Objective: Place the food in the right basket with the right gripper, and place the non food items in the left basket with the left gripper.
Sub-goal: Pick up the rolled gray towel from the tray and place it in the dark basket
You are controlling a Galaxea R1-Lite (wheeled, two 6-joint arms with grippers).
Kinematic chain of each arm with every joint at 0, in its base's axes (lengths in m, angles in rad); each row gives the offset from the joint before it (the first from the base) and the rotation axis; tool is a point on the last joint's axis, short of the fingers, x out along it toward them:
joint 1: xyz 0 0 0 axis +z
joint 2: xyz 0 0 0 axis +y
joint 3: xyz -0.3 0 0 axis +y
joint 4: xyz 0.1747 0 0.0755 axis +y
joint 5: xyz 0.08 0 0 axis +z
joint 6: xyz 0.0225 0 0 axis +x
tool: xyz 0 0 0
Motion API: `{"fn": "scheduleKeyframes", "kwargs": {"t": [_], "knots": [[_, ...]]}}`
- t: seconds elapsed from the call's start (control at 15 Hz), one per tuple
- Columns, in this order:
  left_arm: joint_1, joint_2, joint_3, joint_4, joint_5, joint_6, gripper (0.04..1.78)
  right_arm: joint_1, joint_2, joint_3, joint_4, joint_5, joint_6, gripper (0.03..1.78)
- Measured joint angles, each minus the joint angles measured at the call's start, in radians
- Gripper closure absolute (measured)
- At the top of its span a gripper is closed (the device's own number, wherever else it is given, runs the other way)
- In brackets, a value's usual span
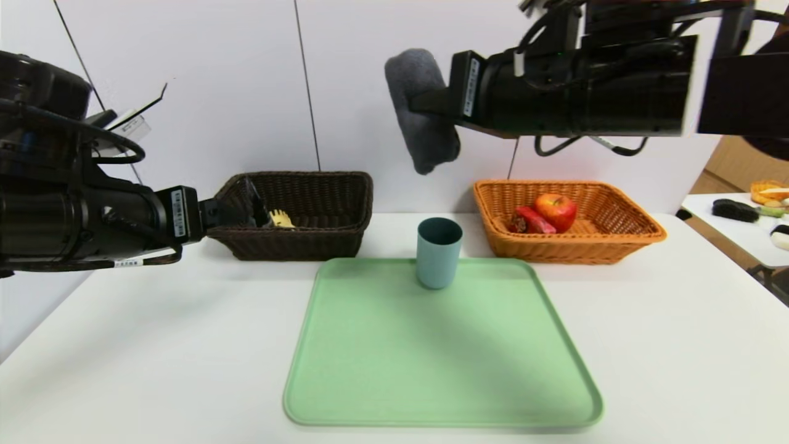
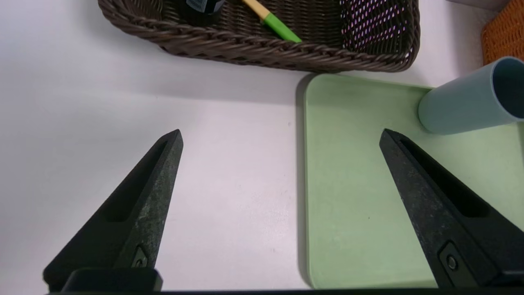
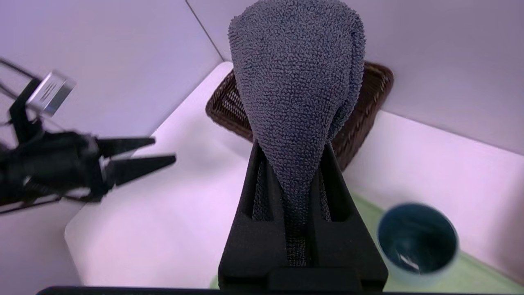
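Dangling high between the baskets, the rolled cloth [image 1: 421, 111] is pinched in the right pincer [image 1: 431, 105], left pincer [image 2: 280, 141] spread by the dark basket [image 1: 320, 185]; cup [image 1: 438, 251] waits on the tray [image 1: 431, 357], apple [image 1: 556, 211] and carton [image 1: 534, 219] already home.

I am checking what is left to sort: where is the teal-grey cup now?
In the head view, the teal-grey cup stands upright at the far edge of the green tray, between the dark brown basket and the orange-tan basket.

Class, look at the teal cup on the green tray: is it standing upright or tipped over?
Upright. The cup stands on its base at the tray's far edge, open mouth facing up; the right wrist view looks down into it.
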Motion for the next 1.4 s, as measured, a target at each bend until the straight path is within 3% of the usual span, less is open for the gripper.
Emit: {"fn": "scheduleKeyframes", "kwargs": {"t": [0.13, 0.4, 0.73, 1.0, 1.4], "knots": [[-0.002, -0.042, 0.054, 0.0, -0.001, 0.002, 0.13, 0.028, 0.101, -0.09, -0.01, -0.041, 0.002, 1.63], [-0.014, -0.12, 0.148, 0.0, 0.0, 0.0, 0.13, 0.058, 0.267, -0.2, -0.064, -0.082, 0.0, 1.63], [-0.019, -0.243, 0.279, 0.007, -0.001, -0.004, 0.13, 0.102, 0.49, -0.22, -0.456, -0.262, -0.053, 1.63], [-0.019, -0.323, 0.356, 0.009, -0.001, -0.011, 0.13, 0.124, 0.561, -0.221, -0.469, -0.275, -0.122, 1.63], [-0.019, -0.385, 0.404, 0.011, -0.002, -0.009, 0.13, 0.119, 0.595, -0.228, -0.483, -0.294, -0.129, 1.63]]}}
